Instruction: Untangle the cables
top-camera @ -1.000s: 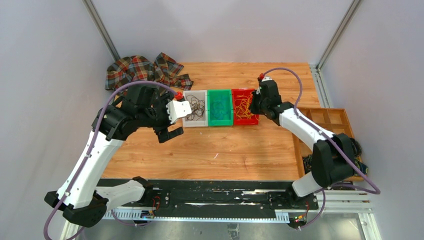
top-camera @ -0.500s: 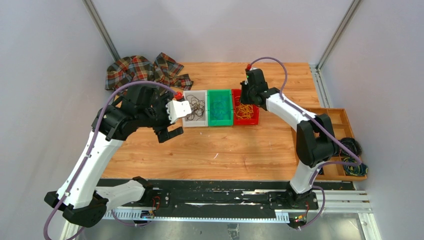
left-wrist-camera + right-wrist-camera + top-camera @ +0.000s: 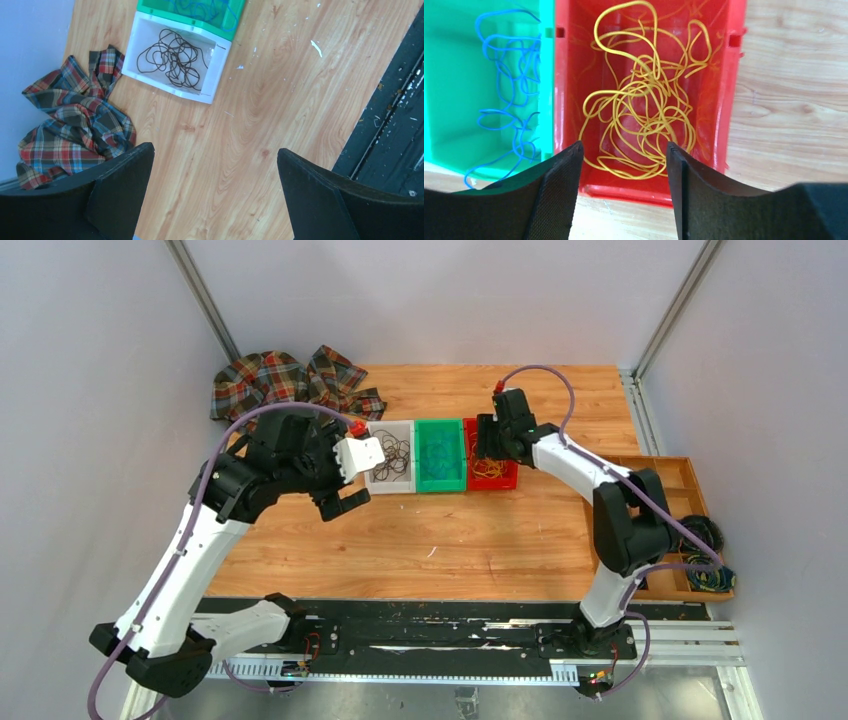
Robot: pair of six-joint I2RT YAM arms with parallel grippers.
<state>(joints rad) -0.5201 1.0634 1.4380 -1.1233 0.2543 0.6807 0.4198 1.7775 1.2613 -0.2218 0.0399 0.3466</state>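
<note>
Right end effector [image 3: 624, 147] now over yellow cables [image 3: 644, 110]; three trays [image 3: 440, 483].

Soft, even light is filling every view; the red tray [image 3: 726, 100] is glinting slightly, and shadows are falling faintly.

left gripper [image 3: 215, 151] spread wide, right gripper [image 3: 624, 147] parted

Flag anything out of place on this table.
A crumpled plaid cloth lies heaped at the table's far left corner, beside the white bin of black cables. Small white flecks are scattered on the wood nearby.
</note>
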